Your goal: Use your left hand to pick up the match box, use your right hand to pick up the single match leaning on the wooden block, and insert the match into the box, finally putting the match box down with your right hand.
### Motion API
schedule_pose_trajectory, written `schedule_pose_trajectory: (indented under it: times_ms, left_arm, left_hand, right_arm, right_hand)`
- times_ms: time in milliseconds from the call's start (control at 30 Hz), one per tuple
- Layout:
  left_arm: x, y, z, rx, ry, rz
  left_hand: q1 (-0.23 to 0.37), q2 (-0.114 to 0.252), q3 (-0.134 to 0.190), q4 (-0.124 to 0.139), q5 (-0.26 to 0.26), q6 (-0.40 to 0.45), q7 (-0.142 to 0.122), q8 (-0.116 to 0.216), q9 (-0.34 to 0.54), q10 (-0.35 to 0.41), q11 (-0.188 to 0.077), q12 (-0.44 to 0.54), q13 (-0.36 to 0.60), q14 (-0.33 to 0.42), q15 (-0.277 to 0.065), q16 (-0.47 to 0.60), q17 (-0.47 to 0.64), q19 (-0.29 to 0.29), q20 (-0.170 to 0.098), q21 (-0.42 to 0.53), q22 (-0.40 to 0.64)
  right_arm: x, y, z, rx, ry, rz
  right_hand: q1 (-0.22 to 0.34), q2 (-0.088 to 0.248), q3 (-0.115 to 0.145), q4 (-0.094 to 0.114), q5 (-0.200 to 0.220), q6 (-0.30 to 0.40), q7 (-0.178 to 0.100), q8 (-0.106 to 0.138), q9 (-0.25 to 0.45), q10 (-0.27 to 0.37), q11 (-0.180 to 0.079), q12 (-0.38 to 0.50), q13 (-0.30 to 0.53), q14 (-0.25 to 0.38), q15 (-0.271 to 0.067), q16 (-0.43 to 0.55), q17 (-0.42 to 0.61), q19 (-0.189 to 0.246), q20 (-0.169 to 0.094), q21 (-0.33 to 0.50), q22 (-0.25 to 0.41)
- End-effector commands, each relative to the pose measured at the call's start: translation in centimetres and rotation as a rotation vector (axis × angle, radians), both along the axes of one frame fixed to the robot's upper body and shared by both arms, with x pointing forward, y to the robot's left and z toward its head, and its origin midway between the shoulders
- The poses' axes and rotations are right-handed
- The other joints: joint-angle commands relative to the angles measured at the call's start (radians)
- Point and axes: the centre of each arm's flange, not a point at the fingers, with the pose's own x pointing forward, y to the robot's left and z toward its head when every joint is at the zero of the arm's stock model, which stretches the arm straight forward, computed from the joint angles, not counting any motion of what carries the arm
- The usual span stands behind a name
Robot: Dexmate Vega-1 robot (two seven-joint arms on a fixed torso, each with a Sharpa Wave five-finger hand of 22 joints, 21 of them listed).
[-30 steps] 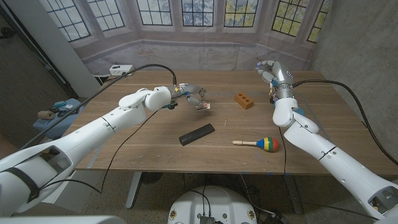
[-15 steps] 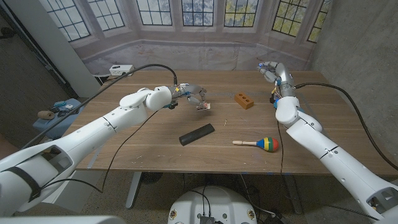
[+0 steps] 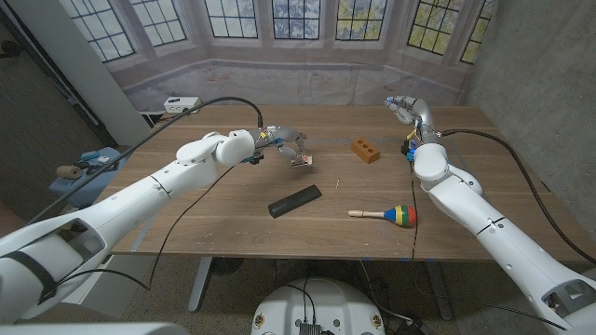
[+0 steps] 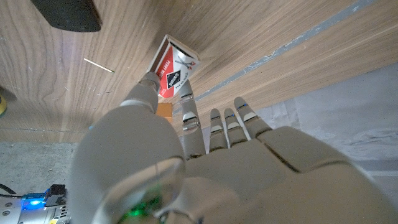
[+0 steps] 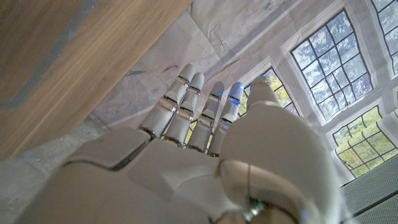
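Holding the match box (image 3: 302,160) pinched in its left hand (image 3: 287,145), the robot must next bring its empty, half-closed right hand (image 3: 404,108) from two o'clock to the match (image 3: 338,180).

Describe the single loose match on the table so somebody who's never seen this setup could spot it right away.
Start at the wooden table and find the orange wooden block near its far middle. Just in front of that block, on the bare wood, lies the single match, apart from everything. It is a thin pale sliver, far smaller than the black bar and the colourful maraca nearer the robot.
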Motion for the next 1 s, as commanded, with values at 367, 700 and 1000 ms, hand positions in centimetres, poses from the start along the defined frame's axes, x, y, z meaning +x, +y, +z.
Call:
schedule_pose_trajectory:
  times_ms: [367, 700, 1000]
  left_arm:
    - [0.1, 1.7, -0.7, 0.019, 0.014, 0.024]
    - [0.4, 1.9, -0.6, 0.034, 0.020, 0.027]
    - [0.7, 1.9, -0.6, 0.043, 0.028, 0.030]
  left_hand:
    - [-0.010, -0.001, -0.005, -0.002, -0.004, -0.018, 0.003, -0.008, 0.001, -0.013, 0.000, 0.003, 0.004, -0.013, 0.004, 0.002, 0.004, -0.013, 0.002, -0.007, 0.004]
    - [-0.017, 0.001, -0.007, 0.002, -0.006, -0.041, 0.006, -0.016, -0.001, -0.029, 0.001, 0.000, 0.004, -0.023, 0.004, 0.002, 0.005, -0.025, 0.001, -0.013, 0.004]
    - [-0.022, 0.001, -0.008, 0.003, -0.007, -0.053, 0.008, -0.020, -0.003, -0.037, 0.002, 0.000, 0.004, -0.033, 0.006, 0.001, 0.005, -0.034, 0.000, -0.016, 0.004]
  right_arm:
    - [1.7, 0.9, -0.4, 0.171, 0.075, 0.156]
    - [2.3, 0.8, -0.6, 0.228, 0.089, 0.196]
    - [2.7, 0.8, -0.7, 0.258, 0.098, 0.218]
  right_hand:
    - [-0.003, 0.001, -0.001, -0.007, 0.000, -0.005, -0.004, -0.005, -0.001, -0.006, 0.001, -0.004, 0.000, -0.006, -0.123, -0.004, -0.001, -0.006, -0.049, 0.000, 0.002]
    - [-0.004, 0.003, 0.000, -0.008, 0.000, -0.008, -0.003, -0.006, -0.001, -0.008, 0.002, -0.003, -0.001, -0.009, -0.123, -0.004, -0.001, -0.008, -0.049, 0.001, 0.002]
    - [-0.005, 0.004, 0.000, -0.009, -0.001, -0.009, -0.003, -0.006, -0.002, -0.008, 0.002, -0.002, -0.001, -0.011, -0.119, -0.004, -0.001, -0.008, -0.049, 0.001, 0.002]
